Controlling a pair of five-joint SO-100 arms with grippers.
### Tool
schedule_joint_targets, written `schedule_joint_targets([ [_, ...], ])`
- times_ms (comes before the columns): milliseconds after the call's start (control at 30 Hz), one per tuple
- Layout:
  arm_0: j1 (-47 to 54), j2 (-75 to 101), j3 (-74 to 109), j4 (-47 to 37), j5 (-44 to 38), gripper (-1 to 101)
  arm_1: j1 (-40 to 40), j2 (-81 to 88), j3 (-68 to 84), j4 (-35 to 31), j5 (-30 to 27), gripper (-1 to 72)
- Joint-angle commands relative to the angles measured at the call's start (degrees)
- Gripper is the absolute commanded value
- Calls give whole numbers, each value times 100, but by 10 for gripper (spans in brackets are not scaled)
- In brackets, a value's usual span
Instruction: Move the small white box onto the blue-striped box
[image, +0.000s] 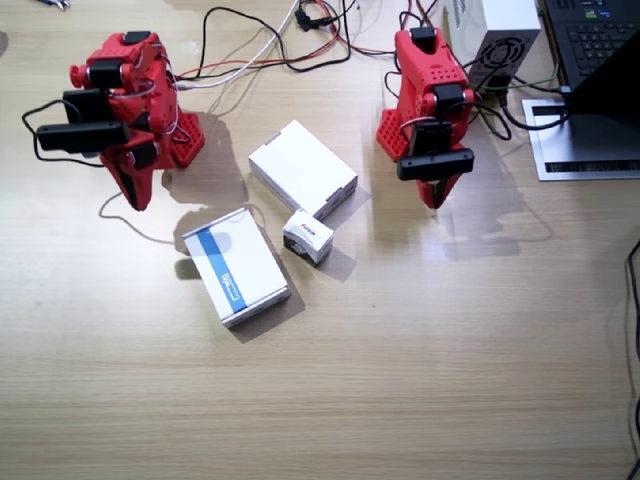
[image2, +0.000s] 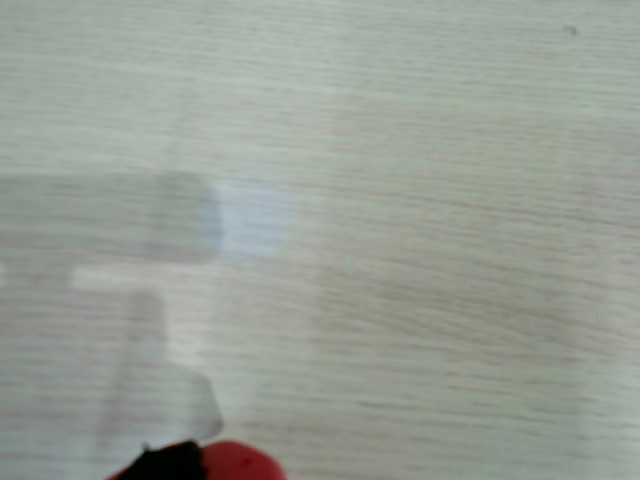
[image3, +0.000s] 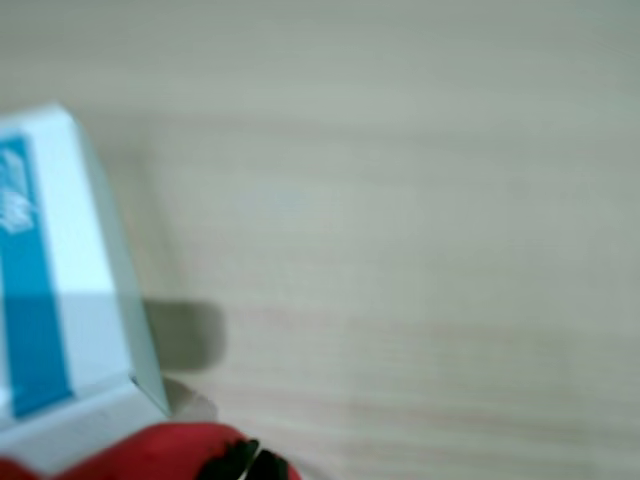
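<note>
Mid-table, small white box (image: 308, 236) sits between blue-striped box (image: 236, 265) and left gripper (image: 435, 195); left arm nearer. Both grippers' jaw states unreadable.

Plain white box (image: 302, 168), laptop (image: 590, 40), perhaps power supply (image: 497, 38)

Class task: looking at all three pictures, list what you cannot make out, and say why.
- Print on the small white box: too small in the fixed view.
- Blue-striped box: blurred, cut off by the wrist view's edge.
- Left hand: the arm hides whether it is open.
- Right hand: likewise.
</note>
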Motion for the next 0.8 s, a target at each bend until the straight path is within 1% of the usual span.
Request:
schedule_joint_targets([
  [0, 0, 158, -97, -88, -404, -1, -738, -114, -782, 167, -193, 25],
  [67, 53, 158, -97, -290, -853, 0, -1204, -202, -1037, -35, -308, 89],
  [100, 70, 158, -97, -352, -1028, 0, -1389, -475, -1230, -158, -387, 129],
  [133, 105, 158, -97, -396, -1143, 0, -1529, -853, -1477, -281, -457, 184],
  [200, 114, 141, -97, -510, -1292, 0, -1898, -1644, -1995, -334, -677, 289],
  [233, 88, 132, -97, -563, -1345, 0, -2145, -1890, -2162, -466, -686, 333],
  [300, 79, 149, -97, -580, -1389, 0, -2707, -2505, -2443, -589, -896, 412],
  [367, 114, 149, -97, -642, -1406, 0, -3322, -3560, -3041, -343, -1178, 443],
  [433, 176, 149, -97, -668, -1477, 0, -3797, -4526, -3735, -105, -1608, 450],
  [500, 229, 149, -97, -659, -1547, 0, -4096, -5458, -4500, 123, -2101, 451],
  [567, 246, 149, -97, -721, -1600, 0, -4298, -6627, -5511, 483, -2522, 451],
  [667, 237, 149, -97, -782, -1635, 0, -4342, -8552, -7128, 791, -2821, 457],
  [767, 229, 149, -97, -791, -1635, 0, -4438, -9782, -8306, 1222, -2927, 459],
])
